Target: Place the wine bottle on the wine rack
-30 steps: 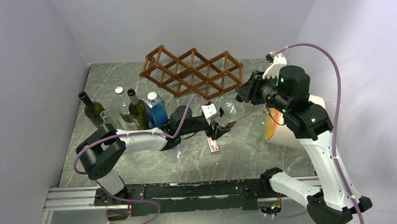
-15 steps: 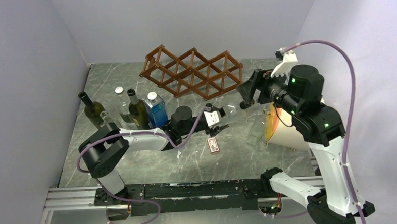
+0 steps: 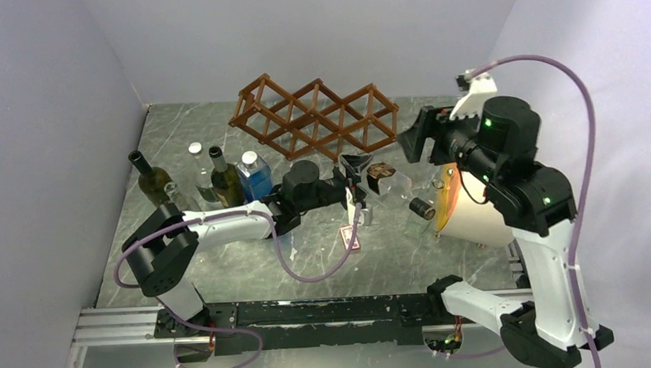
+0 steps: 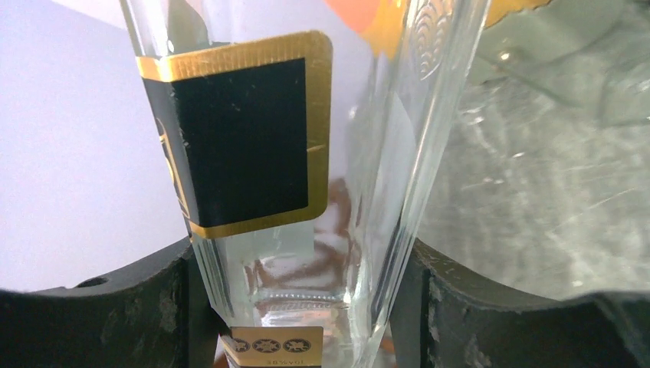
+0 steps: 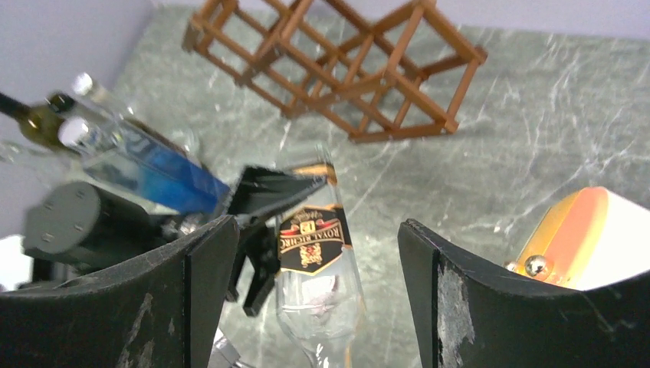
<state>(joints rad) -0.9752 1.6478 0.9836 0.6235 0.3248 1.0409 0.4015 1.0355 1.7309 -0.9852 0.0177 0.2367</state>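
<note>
The wine bottle is clear glass with a black and gold label. It hangs tilted above the table, its dark cap pointing down to the right. My left gripper is shut on its body; in the left wrist view the wine bottle fills the gap in the left gripper. My right gripper stands open, apart from the bottle and up to its right. Its wrist view shows the right gripper wide, with the wine bottle below. The wine rack lies behind, also seen as the wine rack.
A dark green bottle, a blue bottle and other bottles stand in a row at the left. A small reddish box lies on the marble table under the left arm. An orange and white cone-shaped object rests at the right.
My right gripper has opened, let go of the bottle and drawn back up to the right. The left gripper has closed on the bottle and carried it slightly toward the rack.
</note>
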